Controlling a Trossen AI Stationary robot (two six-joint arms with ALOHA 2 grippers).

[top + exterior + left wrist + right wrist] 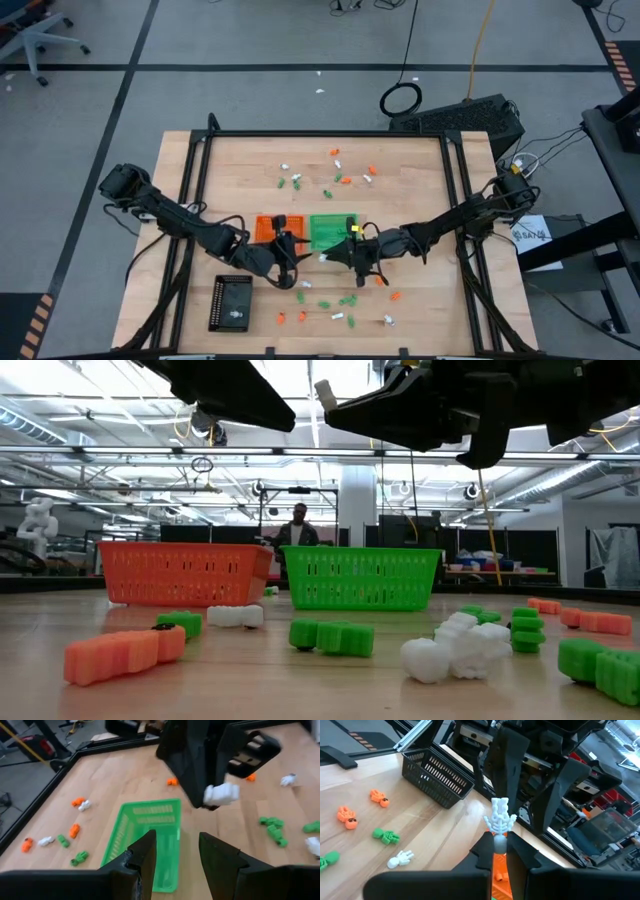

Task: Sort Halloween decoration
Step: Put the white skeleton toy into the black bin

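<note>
Small orange, green and white trinkets lie scattered on the wooden table, one group near its far edge (pixel 335 178) and another near its near edge (pixel 340 305). My right gripper (pixel 330 258) hovers just nearside of the green tray (pixel 333 232) and is shut on a white skeleton-like trinket (pixel 499 817), which also shows in the left wrist view (pixel 222 794). My left gripper (pixel 177 855) is open and empty. It hovers close to the left of the right gripper, nearside of the orange tray (pixel 272 228), and faces it. My right gripper pinches the white trinket by its lower end (pixel 498 835) between its two fingertips. The fingers come from the table's right, roughly level. The rest of the trinket sticks out beyond the fingertips and is lifted well clear of the table (pixel 323 393).
The orange tray (pixel 185 573) and green tray (pixel 362 578) stand side by side at mid-table. A black rectangular tray (pixel 232 300) sits near the near left corner. Trinkets lie in front of both trays (pixel 330 637). A black frame rail borders the table (pixel 330 133). A person stands far behind (pixel 298 530).
</note>
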